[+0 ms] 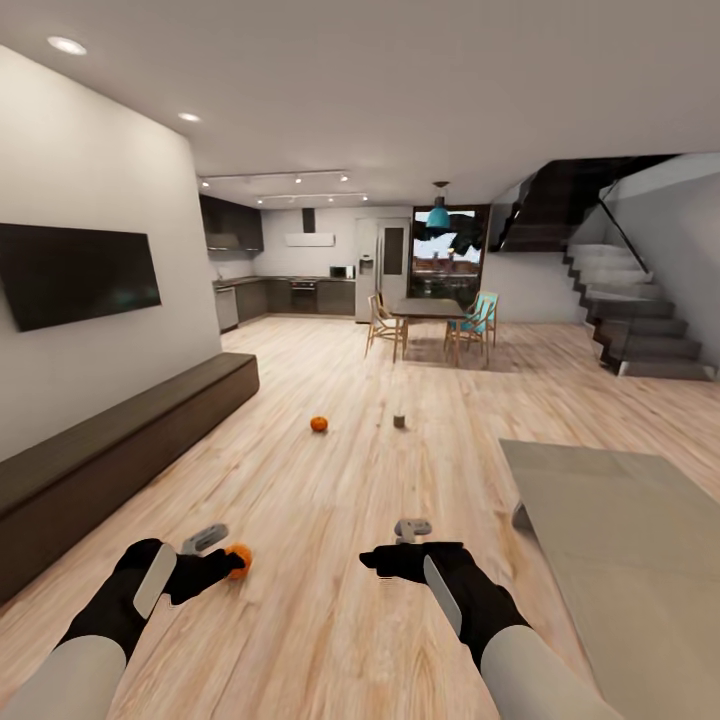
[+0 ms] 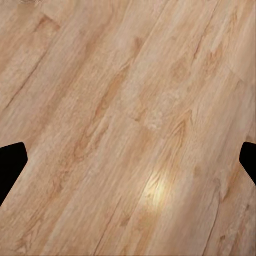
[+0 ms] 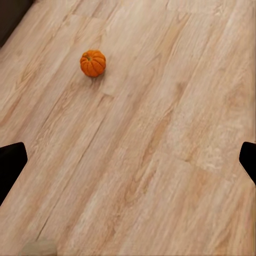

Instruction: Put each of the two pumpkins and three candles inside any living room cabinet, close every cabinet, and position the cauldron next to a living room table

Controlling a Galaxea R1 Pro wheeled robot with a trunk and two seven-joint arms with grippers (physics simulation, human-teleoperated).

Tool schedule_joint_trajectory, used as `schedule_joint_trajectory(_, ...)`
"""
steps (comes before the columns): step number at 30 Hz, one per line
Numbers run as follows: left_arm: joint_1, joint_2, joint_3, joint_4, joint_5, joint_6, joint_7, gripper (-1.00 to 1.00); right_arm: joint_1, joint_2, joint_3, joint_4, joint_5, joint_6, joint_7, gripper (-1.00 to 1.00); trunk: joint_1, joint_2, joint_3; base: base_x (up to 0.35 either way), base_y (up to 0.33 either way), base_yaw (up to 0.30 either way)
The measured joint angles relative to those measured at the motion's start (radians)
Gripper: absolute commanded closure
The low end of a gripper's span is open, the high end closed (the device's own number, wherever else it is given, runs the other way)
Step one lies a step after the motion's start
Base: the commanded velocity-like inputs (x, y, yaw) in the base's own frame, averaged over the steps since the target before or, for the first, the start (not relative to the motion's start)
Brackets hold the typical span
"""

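From the head camera, the living room's plank floor (image 1: 330, 500) runs far toward a kitchen and a dining desk (image 1: 432, 310) with chairs. The long dark cabinet (image 1: 120, 450) lies along the left wall under the black television (image 1: 78, 272), its fronts appearing shut. One pumpkin (image 1: 319, 424) sits on the floor mid-room, with a small greyish object (image 1: 399, 421), possibly a candle, just to its right. A second pumpkin (image 1: 238, 560) lies near, just beyond the left end effector (image 1: 205, 560), partly hidden by it. The right end effector (image 1: 400, 545) hangs over bare floor. A pale low table stands at the right. Both arms are held low and forward, probably a carrying pose for driving up to the scattered items.

In the left wrist view, black fingertips (image 2: 12, 162) sit at opposite edges with bare planks between them, so this end effector is spread and holds nothing.

In the right wrist view, fingertips (image 3: 12, 162) are likewise wide apart and empty; a pumpkin (image 3: 93, 63) rests on the floor well ahead, with the cabinet's dark corner (image 3: 13, 18) beyond it.
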State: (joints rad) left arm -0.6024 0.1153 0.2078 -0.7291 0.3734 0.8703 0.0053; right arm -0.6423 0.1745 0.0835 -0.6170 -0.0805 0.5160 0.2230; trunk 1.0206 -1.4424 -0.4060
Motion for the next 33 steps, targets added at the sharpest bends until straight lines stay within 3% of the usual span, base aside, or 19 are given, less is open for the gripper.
schedule_joint_trajectory(15, 0.000, 0.000, 0.000, 0.000, 0.000, 0.000, 0.000, -1.00, 0.000, 0.000, 0.000, 0.000, 0.001, 0.000, 0.000, -1.00, 0.000, 0.000, 0.000, 0.332, -0.124, 0.002)
schedule_joint_trajectory(33, -0.001, 0.000, -0.001, 0.000, 0.000, 0.000, 0.000, -1.00, 0.000, 0.000, 0.000, 0.000, 0.001, 0.000, 0.001, -1.00, 0.000, 0.000, 0.000, 0.340, -0.007, 0.047)
